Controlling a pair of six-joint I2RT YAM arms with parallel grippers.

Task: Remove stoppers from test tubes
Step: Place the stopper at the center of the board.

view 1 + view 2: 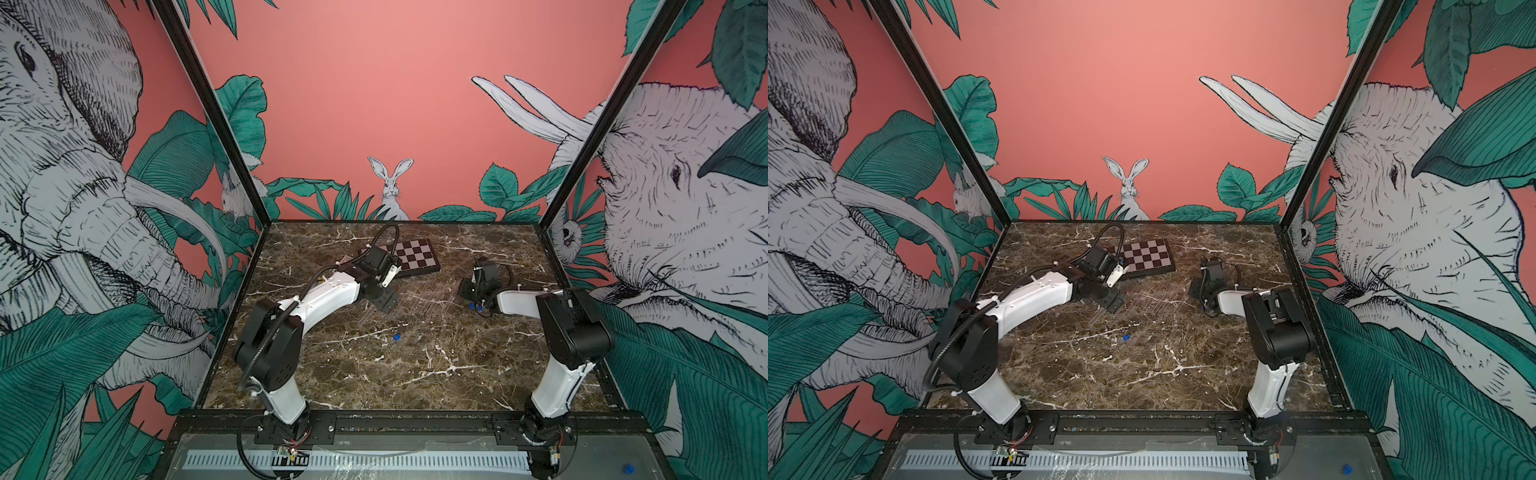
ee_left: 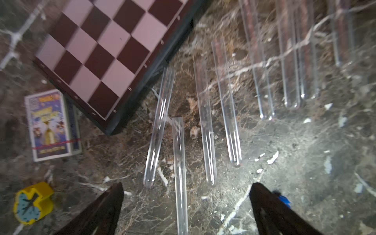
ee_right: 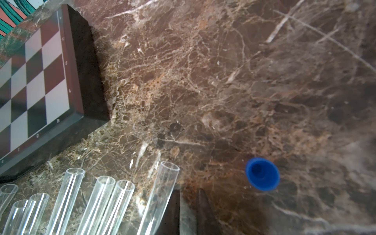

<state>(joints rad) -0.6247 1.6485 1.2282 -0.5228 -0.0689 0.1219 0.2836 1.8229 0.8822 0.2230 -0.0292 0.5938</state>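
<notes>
We're seeing the left gripper [image 2: 187,185] hanging wide open and empty over the test tubes [image 2: 205,122]. They're lying unplugged in a row on the marble table [image 2: 305,162] beside the chessboard [image 2: 105,46]. The right gripper [image 3: 189,192] is sitting nearly closed on nothing, with a loose blue stopper [image 3: 262,175] lying nearby.

The test tubes [image 1: 419,301] lie side by side before the chessboard [image 1: 415,254], a stopper [image 1: 397,337] nearer the front.
</notes>
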